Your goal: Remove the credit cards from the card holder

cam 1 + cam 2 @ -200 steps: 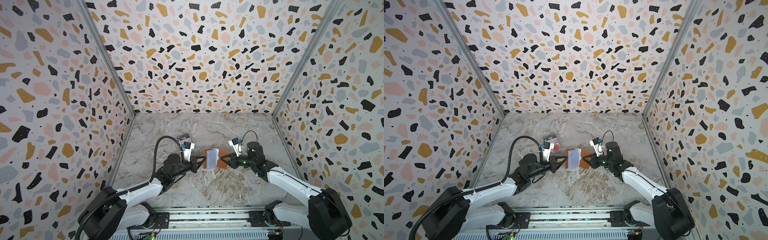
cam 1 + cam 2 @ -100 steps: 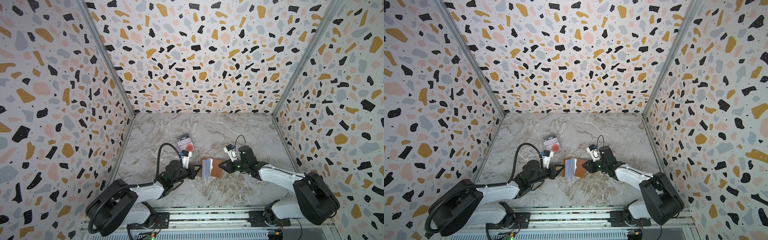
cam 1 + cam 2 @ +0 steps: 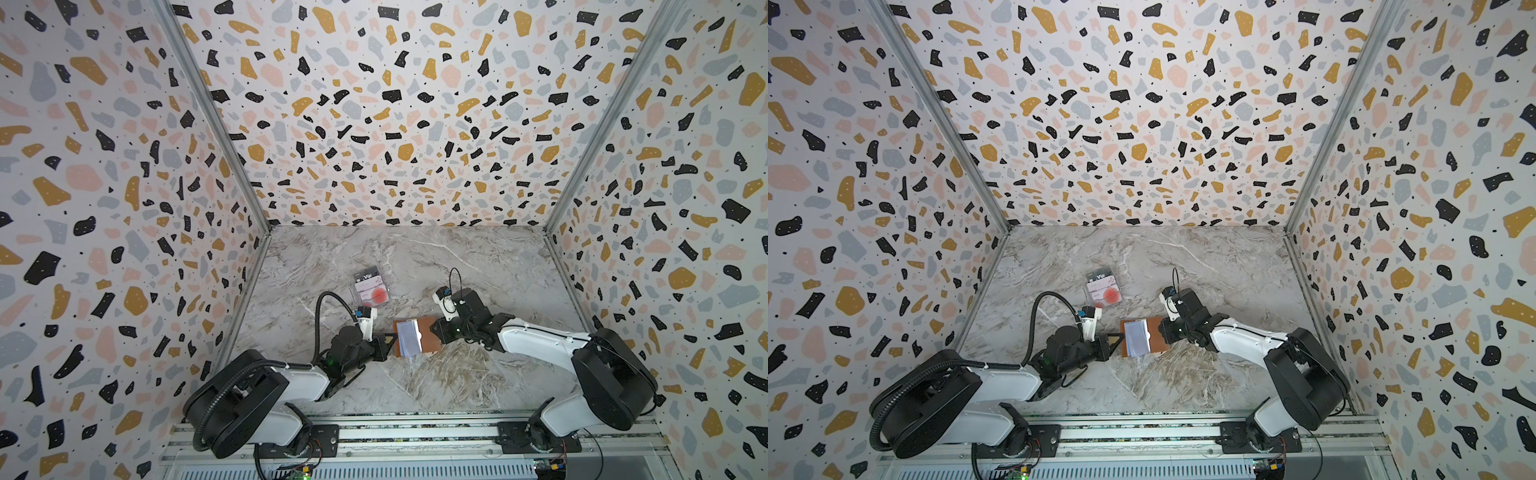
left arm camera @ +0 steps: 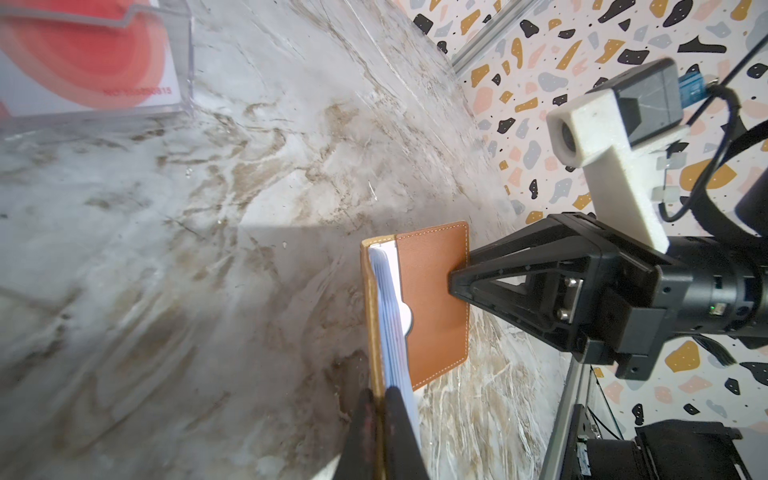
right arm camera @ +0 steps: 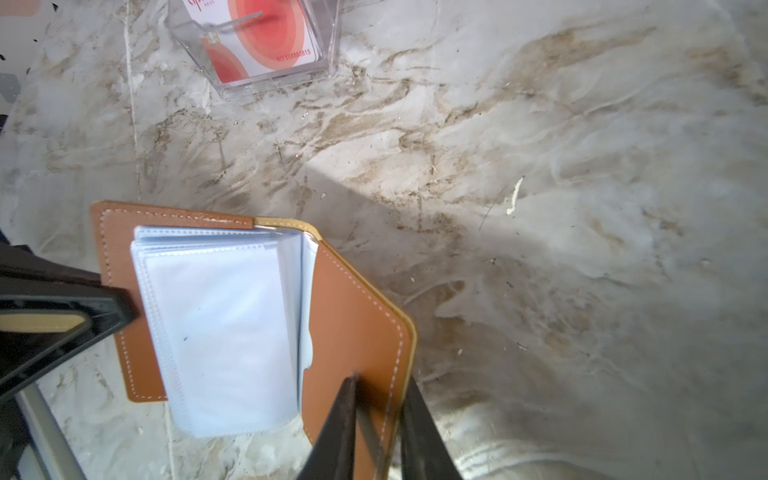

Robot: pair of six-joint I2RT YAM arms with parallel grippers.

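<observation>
The tan-brown card holder (image 3: 429, 337) (image 3: 1156, 338) is held open just above the marble, its clear bluish sleeves (image 5: 224, 332) fanned upward. I cannot tell if cards sit inside them. My left gripper (image 3: 390, 341) (image 4: 378, 392) is shut on the holder's left edge, a tan strip pinched between its fingers. My right gripper (image 3: 434, 330) (image 5: 380, 380) straddles the raised right cover (image 5: 353, 307), one finger inside and one outside, with a small gap showing. Credit cards (image 3: 376, 293) (image 5: 266, 37), one white with red circles and one dark with "Vip", rest in a clear plastic case behind the holder.
The clear plastic case (image 3: 1102, 286) (image 4: 183, 54) stands on the marble table (image 3: 478, 270) just behind my left gripper. Speckled walls close in the left, right and back. A metal rail (image 3: 374, 432) with both arm bases runs along the front edge.
Both arms have come down and drawn toward the front, bringing the open card holder toward the table. The right jaws have parted slightly.
</observation>
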